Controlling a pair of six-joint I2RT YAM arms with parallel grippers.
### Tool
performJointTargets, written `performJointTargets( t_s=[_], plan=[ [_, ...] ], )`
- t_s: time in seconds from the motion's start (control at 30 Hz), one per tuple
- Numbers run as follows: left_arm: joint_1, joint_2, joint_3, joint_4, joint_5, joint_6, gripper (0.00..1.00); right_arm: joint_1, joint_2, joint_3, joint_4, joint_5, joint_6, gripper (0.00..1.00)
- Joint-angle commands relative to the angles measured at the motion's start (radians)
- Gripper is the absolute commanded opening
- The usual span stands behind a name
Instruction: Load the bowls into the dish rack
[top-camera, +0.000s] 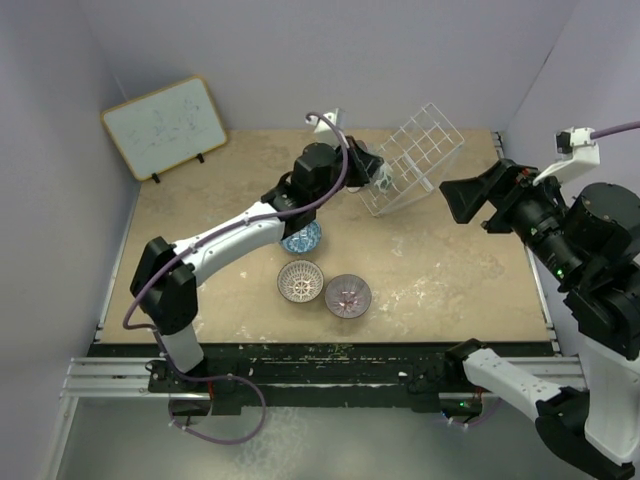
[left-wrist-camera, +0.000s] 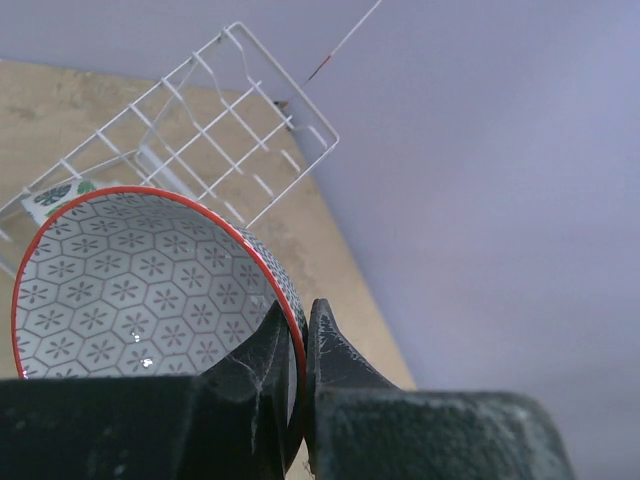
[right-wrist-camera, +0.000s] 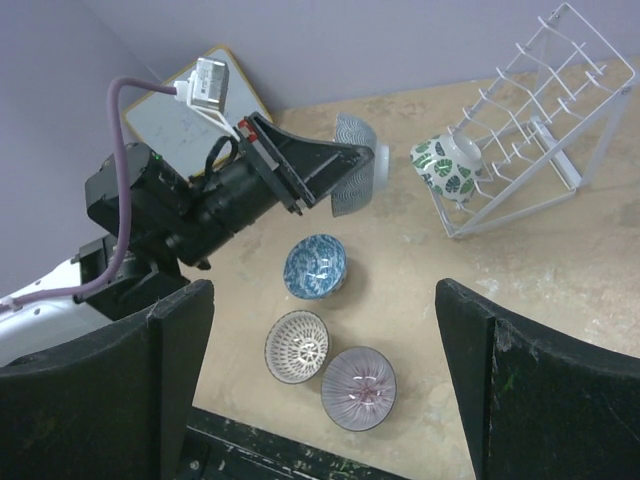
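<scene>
Noted at the low open side of the dish rack (left-wrist-camera: 215, 125): the pale grey-white bowl (left-wrist-camera: 130, 290), red-rimmed and hexagon-patterned inside, is held on edge in the air just beside the wires; contact with them cannot be told. Its rim is pinched by the left gripper (left-wrist-camera: 303, 315), one finger inside the wall and one outside, closed down to the wall's thickness. Lodged on edge in the rack's low end is the green-and-white bowl (right-wrist-camera: 443, 166). Set upright on the table (top-camera: 450, 270), well apart from the rack toward the arm bases, are the blue bowl (right-wrist-camera: 315, 266), the brown-white lattice bowl (right-wrist-camera: 297, 346) and the pinkish-purple bowl (right-wrist-camera: 358, 387); the blue one is nearest the rack; the other two are just beside each other. Near the rack, to its right in the top view, the right gripper (top-camera: 455, 200) is held with jaws spread wide and nothing between them. Well apart from the rack, at the far left, the whiteboard (top-camera: 165, 125) is propped.
</scene>
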Motion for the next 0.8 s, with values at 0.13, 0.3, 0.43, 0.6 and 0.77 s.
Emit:
performJointTargets(
  t_s=[0.13, 0.3, 0.43, 0.6, 0.77],
  plan=[
    [0.045, 0.063, -0.014, 0.428, 0.186, -0.289, 0.0, -0.004, 0.033, 0.049, 0.028, -0.002, -0.032, 0.94],
    [0.059, 0.152, 0.028, 0.584, 0.202, -0.4, 0.0, -0.004, 0.04, 0.062, 0.026, 0.005, -0.039, 0.94],
    [0.072, 0.245, 0.07, 0.741, 0.18, -0.491, 0.0, -0.004, 0.044, 0.061, 0.03, 0.008, -0.047, 0.94],
    [0.085, 0.357, 0.172, 0.842, 0.145, -0.548, 0.0, -0.003, 0.05, 0.063, 0.03, 0.011, -0.058, 0.95],
    [0.094, 0.456, 0.235, 0.923, 0.107, -0.614, 0.0, -0.004, 0.051, 0.065, 0.021, 0.024, -0.068, 0.95]
  ],
)
